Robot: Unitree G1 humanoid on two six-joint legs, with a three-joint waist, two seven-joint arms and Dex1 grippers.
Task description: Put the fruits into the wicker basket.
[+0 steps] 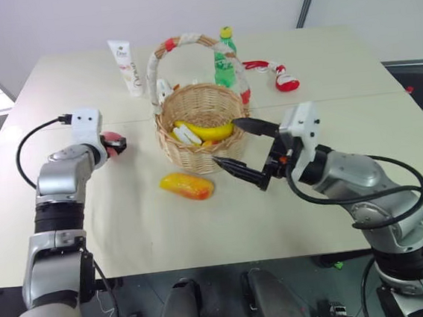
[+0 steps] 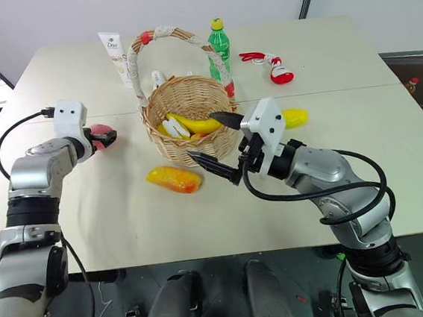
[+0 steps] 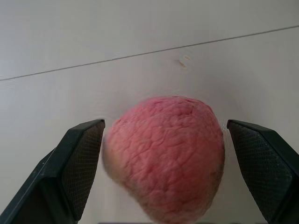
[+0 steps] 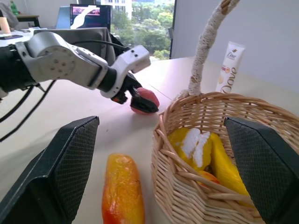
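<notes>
Wicker basket, round and tan with a tall cloth-wrapped handle, stands at the centre of the pale table, a yellow banana lying inside it. Just right of the basket, the right gripper hangs above the tabletop with its two black fingers spread wide and nothing between them; the upper fingertip is close to the basket's rim, though contact cannot be told. At the left of the frame, the left gripper has its fingers wide apart on either side of the pink-red peach, which sits on the table; a sliver of table shows between each pad and the fruit. An elongated orange-yellow mango lies on the table just below and left of the basket, free of both grippers. In the right eye view a yellow lemon rests on the table to the right of the basket, behind the right gripper's white housing. Along the table's far edge, in the upper part of the frame, stand a white tube and a green bottle, with a red-and-white toy lying to their right.
</notes>
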